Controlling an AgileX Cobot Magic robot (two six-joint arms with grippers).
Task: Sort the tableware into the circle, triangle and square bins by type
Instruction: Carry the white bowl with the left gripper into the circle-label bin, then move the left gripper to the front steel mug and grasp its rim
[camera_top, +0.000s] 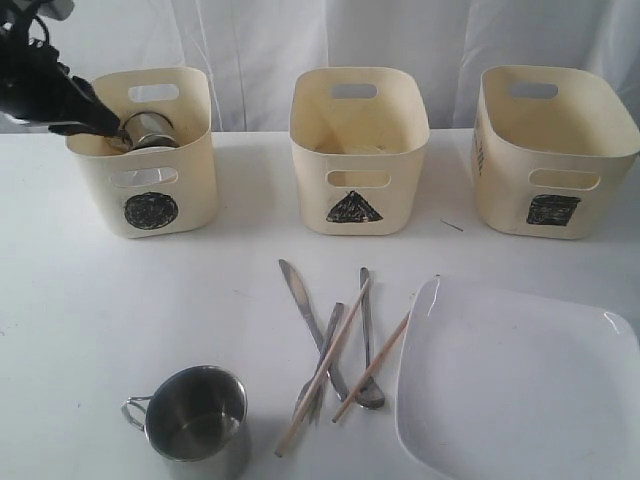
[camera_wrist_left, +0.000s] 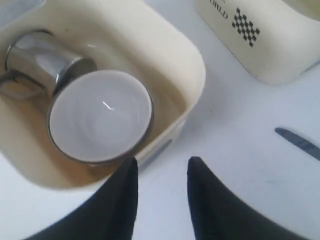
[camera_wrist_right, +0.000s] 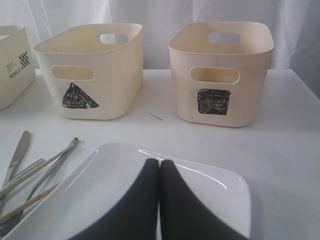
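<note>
**L jaws apart at circle bin; R jaws together over plate**

Ext. view, clock positions on the tabletop (camera_top: 90, 300): three bins stand upright in a back row, well apart. The circle bin (camera_top: 190, 175) is at 10, the triangle bin (camera_top: 400, 170) at 12 and the square bin (camera_top: 500, 160) at 2.

The L gripper (camera_wrist_left: 162, 162) comes in from 10 o'clock, w/ its tip at the circle bin's rim. The L wrist view shows its jaws apart w/ nothing between them. Inside that bin a steel mug (camera_wrist_left: 45, 60) lies on its side. It touches a round bowl (camera_wrist_left: 100, 115), pale inside w/ a dark metallic rim. Can't tell if that is one bowl or two nested.

The triangle bin holds a pale shape; can't tell what it is.

A second mug (camera_top: 195, 412) stands upright at 7, handle toward 9.

Around 6, a loose heap lies on the tabletop: knife (camera_top: 300, 300), fork (camera_top: 322, 370), spoon (camera_top: 367, 340) and two chopsticks (camera_top: 325, 365) lying slantwise across the steel pieces. One chopstick's far end is just beside the rim of the white square plate (camera_top: 520, 400). The plate sits at 4–5, partly cut off by the frame edge.

The R gripper (camera_wrist_right: 160, 167) isn't seen in the ext. view. In the R wrist view its jaws are pressed together, gripping nothing, over the plate's near part. They don't touch the plate.
</note>
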